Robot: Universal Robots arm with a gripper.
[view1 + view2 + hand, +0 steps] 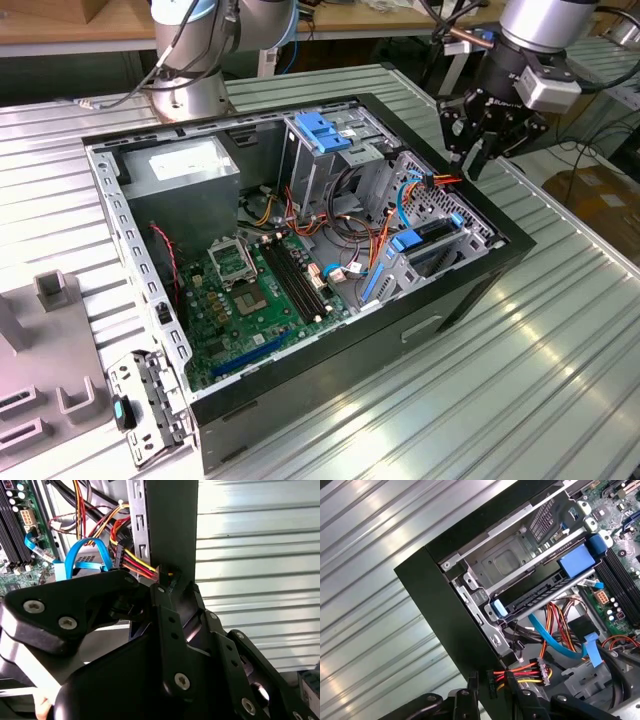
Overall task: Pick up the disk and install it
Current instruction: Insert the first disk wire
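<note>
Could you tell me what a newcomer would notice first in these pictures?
The open computer case on the ribbed table, its green motherboard exposed, stands out first. Then the gripper hangs over the case's rim at the exterior view's right, near the blue-framed disk in its bay.

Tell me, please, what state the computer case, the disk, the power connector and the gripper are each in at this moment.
computer case: lying on its side, side panel off, insides exposed.
disk: seated in the drive bay in its blue carrier, not held.
power connector: apart from the disk, loose by the case's rim.
gripper: over the case's rim, close to the power connector, carrying nothing that shows.
</note>
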